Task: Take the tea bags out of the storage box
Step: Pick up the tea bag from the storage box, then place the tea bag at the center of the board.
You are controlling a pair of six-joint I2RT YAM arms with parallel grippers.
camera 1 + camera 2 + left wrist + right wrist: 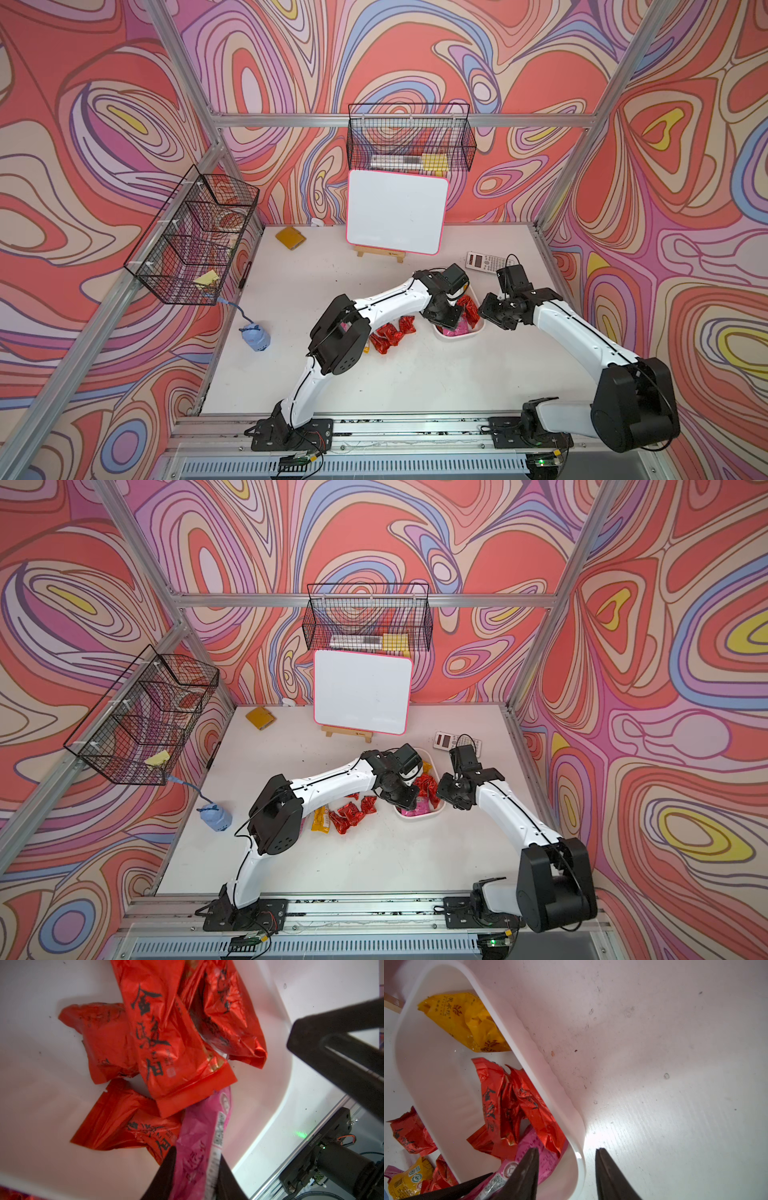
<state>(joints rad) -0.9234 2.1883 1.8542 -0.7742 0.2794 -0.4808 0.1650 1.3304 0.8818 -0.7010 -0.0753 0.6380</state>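
Left wrist view: left hand (196, 1153) is pinching pink tea bag (203, 1126) inside storage box (278, 1088). Several red tea bags (155, 1043) + yellow tea bag (467, 1020) are lying in it. Right hand (567, 1149) is sitting spread astride box wall. Other tea bags (390, 332) are lying out on tabletop (415, 382); prob. approx half done.

金骏眉 printed on red tea bag (158, 1043)

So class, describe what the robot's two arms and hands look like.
The left arm and right arm have smooth white shells between bulky black rounded joints, with a thin black cable running along each. The left hand and right hand are black, ending in tapering pointed fingers.
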